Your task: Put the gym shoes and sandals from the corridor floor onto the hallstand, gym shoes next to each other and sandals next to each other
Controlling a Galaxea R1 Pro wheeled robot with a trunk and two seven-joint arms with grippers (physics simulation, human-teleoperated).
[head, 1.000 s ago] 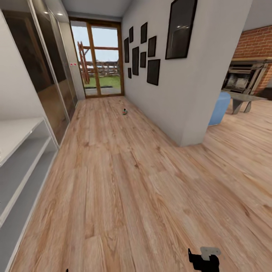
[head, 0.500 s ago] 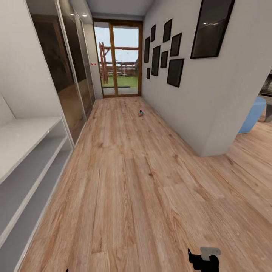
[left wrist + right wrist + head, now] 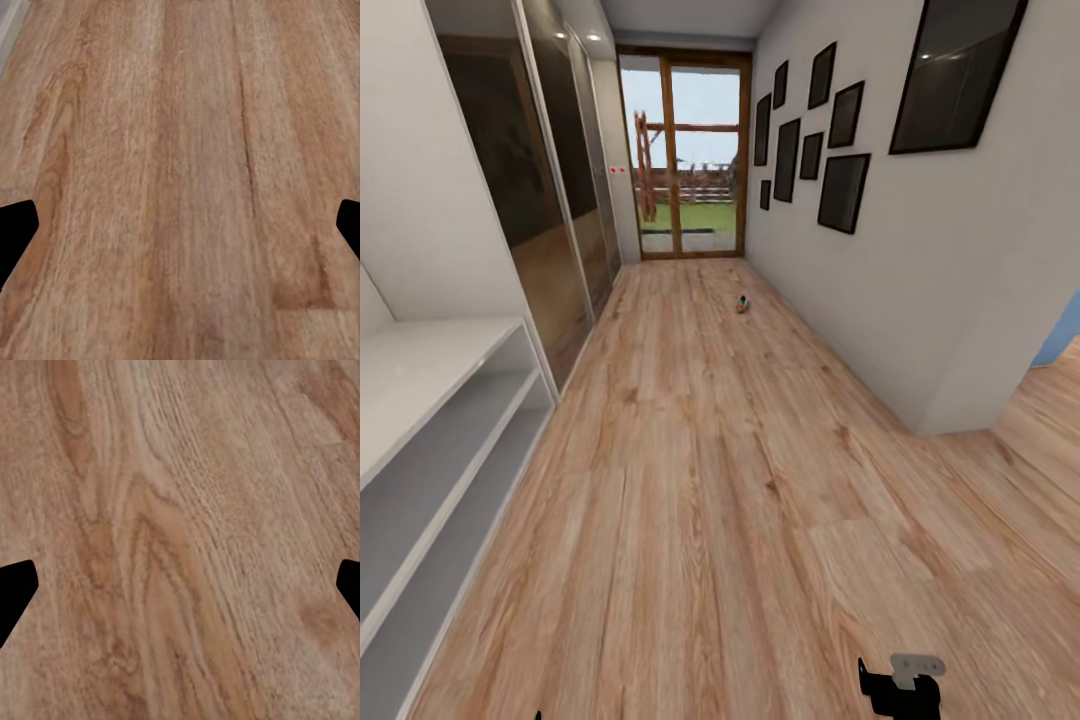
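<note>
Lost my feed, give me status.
Left gripper and right gripper open, empty. Hallstand shelves bare. Small object far down the corridor floor.

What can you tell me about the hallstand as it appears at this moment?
The hallstand stands along the corridor's left wall in the head view, cut off by the picture's left and lower edges. It looks like smooth light-grey board: a pale flat bench top, two long open shelves below it, and a thin upright end panel closing the far end. Every visible surface is bare, with no shoes on it. Its base sits on the wood-plank corridor floor, and its far end stands beside dark glossy wardrobe doors.
</note>
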